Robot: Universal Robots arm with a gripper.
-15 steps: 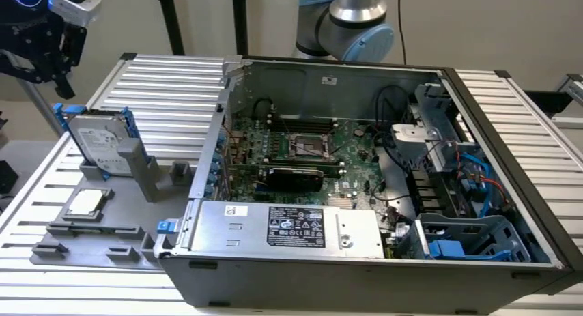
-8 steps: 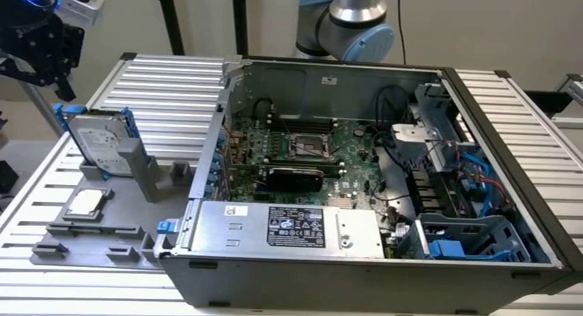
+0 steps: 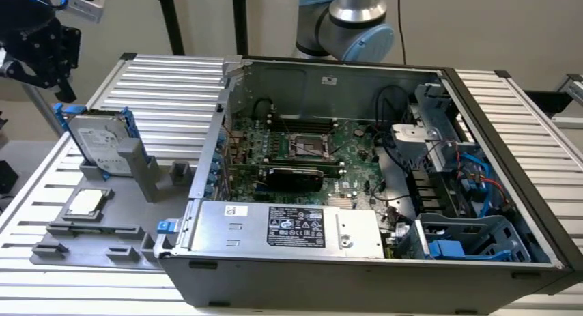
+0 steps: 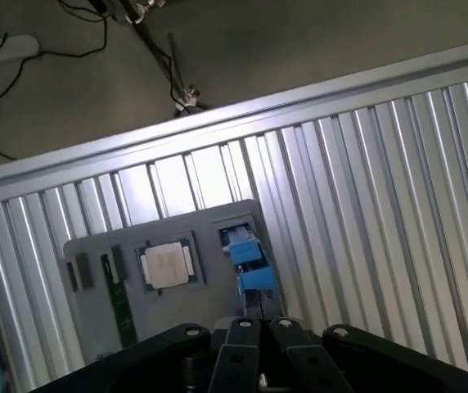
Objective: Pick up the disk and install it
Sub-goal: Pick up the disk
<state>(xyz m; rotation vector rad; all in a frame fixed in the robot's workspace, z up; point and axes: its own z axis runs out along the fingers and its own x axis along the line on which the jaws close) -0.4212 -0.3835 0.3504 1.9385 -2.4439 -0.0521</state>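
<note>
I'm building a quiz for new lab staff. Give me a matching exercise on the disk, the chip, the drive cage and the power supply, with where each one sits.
1 disk
2 chip
3 drive cage
4 power supply

A lying flat in the grey tray
B inside the case, in the near corner at the exterior view's right
C standing upright in a holder on the grey tray
D inside the case along its near wall, black label on top

Pairs: 1-C, 2-A, 3-B, 4-D
</note>
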